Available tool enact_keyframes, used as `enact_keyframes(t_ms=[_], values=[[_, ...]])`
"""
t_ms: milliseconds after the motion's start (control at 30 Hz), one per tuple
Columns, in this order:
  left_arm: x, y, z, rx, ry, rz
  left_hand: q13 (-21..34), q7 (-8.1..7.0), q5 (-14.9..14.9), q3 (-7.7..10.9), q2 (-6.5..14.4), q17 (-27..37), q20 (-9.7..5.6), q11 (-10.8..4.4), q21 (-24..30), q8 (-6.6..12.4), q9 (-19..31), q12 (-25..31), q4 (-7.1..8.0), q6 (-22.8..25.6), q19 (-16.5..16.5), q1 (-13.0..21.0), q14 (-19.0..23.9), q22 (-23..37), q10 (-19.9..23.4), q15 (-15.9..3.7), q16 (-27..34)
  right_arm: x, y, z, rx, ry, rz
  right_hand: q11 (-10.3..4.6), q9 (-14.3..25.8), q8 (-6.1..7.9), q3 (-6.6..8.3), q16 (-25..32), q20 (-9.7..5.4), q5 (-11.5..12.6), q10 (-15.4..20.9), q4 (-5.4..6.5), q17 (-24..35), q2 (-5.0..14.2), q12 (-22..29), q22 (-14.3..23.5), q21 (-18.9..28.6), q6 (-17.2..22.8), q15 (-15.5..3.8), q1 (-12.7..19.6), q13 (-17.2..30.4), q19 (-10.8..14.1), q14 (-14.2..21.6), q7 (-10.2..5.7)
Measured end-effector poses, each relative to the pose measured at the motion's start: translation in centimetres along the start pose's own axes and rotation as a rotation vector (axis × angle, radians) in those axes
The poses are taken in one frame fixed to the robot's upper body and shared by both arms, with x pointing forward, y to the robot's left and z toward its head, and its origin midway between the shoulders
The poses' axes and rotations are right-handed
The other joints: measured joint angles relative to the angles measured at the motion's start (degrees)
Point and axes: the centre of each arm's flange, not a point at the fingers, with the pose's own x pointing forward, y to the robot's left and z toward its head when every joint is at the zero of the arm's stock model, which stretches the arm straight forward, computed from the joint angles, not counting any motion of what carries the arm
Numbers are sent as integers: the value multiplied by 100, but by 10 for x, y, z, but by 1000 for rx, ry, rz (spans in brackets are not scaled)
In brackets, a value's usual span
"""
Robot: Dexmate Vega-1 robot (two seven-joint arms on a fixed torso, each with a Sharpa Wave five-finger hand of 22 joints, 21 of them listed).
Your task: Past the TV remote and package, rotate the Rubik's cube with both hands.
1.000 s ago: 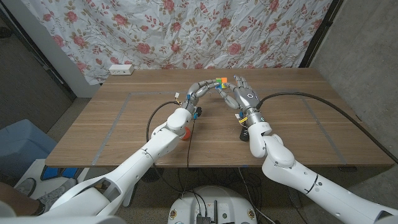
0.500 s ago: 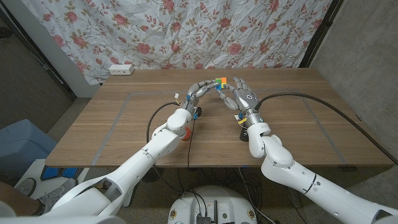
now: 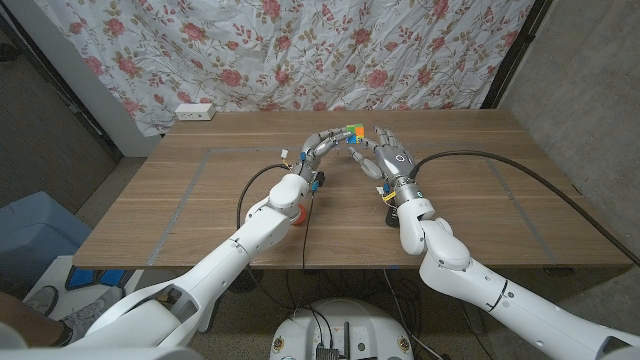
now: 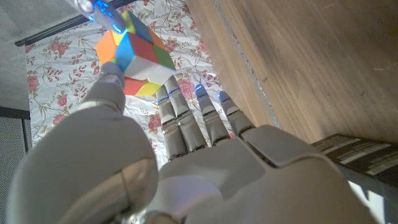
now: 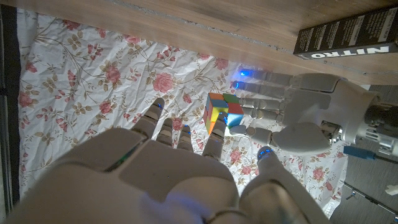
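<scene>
- Floral curtain (image 3: 300,50) hangs behind the wooden table (image 3: 180,200); a white power strip (image 3: 194,112) sits at the table's far left edge.
- Head view: left hand (image 3: 318,148) and right hand (image 3: 393,158) meet over the far middle of the table with the Rubik's cube (image 3: 353,131) raised between their fingertips, off the surface. Against the frames a second and half a second back, the cube sits in about the same place but turned, and the right hand has barely moved. Judgement: the rotation is under way, not finished.
- Head view, continued: a dark box (image 3: 391,212) lies on the table just under the right forearm, nearer the robot than the cube. Whether it is the package I cannot tell.
- Left wrist view: the cube (image 4: 134,53) is tilted on a corner, pinched between the left thumb and left fingertips, with a fingertip of the other hand touching it; the remaining left fingers (image 4: 186,121) stretch out beside it, apart from it. A printed black box (image 4: 364,155) shows at the table edge.
- Right wrist view: right fingers (image 5: 211,134) are spread, one fingertip touching the cube (image 5: 224,112); the left hand (image 5: 311,109) grips it from the opposite side. A black box lettered NITRO (image 5: 345,37) lies on the table.
</scene>
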Motion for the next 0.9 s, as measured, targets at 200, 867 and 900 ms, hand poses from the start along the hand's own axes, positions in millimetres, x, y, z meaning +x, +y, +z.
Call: enact_keyframes(t_ms=[200,867,900], values=[[1,0,0,-1,1,-1,0,0,-2,-1,-1,0,0,0,0,0,0,0,-1,0,0,0,0,0,0,0,0,0,2,-1,1,-1,5,0,0,0,0,41,0,0,0,0,0,0,0,0,0,42,-25,0,0,0,25,0],[2,3,-1,1,9,2,14,0,-10,10,14,0,0,0,0,-34,0,-2,10,0,0,-20,0,0,0,0,0,-7,7,-5,-2,-1,28,-42,-1,-1,0,42,-30,0,44,0,-1,0,24,0,0,165,-62,0,0,32,63,23],[2,4,-1,3,10,2,18,0,-20,10,14,0,0,0,0,-36,0,-3,10,0,0,-20,0,0,0,0,0,-7,7,-5,-2,0,30,-42,-1,-1,0,42,-31,0,43,0,-1,0,24,0,0,163,-62,0,0,32,63,21]])
